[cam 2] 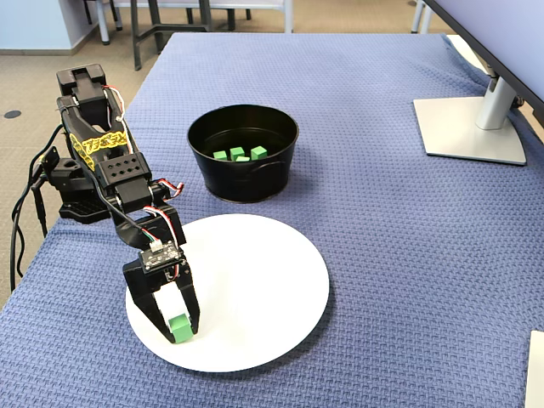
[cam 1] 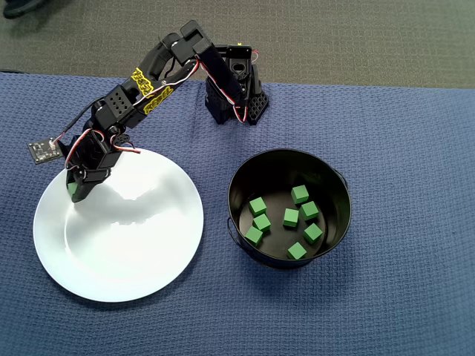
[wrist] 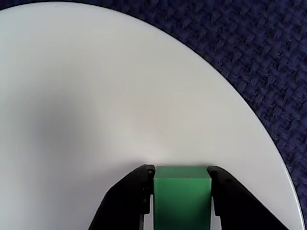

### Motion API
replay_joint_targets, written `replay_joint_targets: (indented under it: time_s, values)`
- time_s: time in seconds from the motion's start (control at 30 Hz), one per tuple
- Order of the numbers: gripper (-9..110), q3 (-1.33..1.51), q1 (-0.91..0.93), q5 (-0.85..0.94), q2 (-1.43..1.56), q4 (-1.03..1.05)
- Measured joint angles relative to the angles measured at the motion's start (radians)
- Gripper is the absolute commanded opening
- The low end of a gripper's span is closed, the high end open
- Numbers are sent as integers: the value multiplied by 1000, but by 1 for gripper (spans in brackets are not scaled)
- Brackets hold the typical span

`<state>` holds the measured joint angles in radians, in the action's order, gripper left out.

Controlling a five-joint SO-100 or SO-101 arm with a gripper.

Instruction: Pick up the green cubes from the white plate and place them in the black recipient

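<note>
Blue cloth point(cam 2: 382, 255); tool point(cam 2: 180, 330) grips cube point(cam 2: 180, 327).

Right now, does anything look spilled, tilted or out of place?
Nothing stands out. Eight green cubes lie inside the black pot, one cube sits squarely between the jaws over the white plate, and none lie on the cloth.

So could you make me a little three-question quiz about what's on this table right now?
1. How many green cubes lie in the black pot?
2. True or false: the claw is empty.
3. The white plate, apart from the cube in the claw, holds: A) three loose cubes B) one loose cube C) no loose cubes.

Key: 1. Eight. 2. False; its two fingers clamp a green cube over the plate's edge. 3. C.
</note>
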<state>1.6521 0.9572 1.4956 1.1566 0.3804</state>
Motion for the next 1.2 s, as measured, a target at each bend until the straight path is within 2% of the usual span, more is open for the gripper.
replay_joint_targets:
  time_s: [0.23,0.43,0.6,0.9,1.2]
  values:
    - [0,5,2,-161,54,64]
    - [0,120,-44,-322,273,158]
    - [0,193,-123,-497,503,337]
    - [0,242,-383,-871,853,623]
    - [0,242,-765,-1232,1049,819]
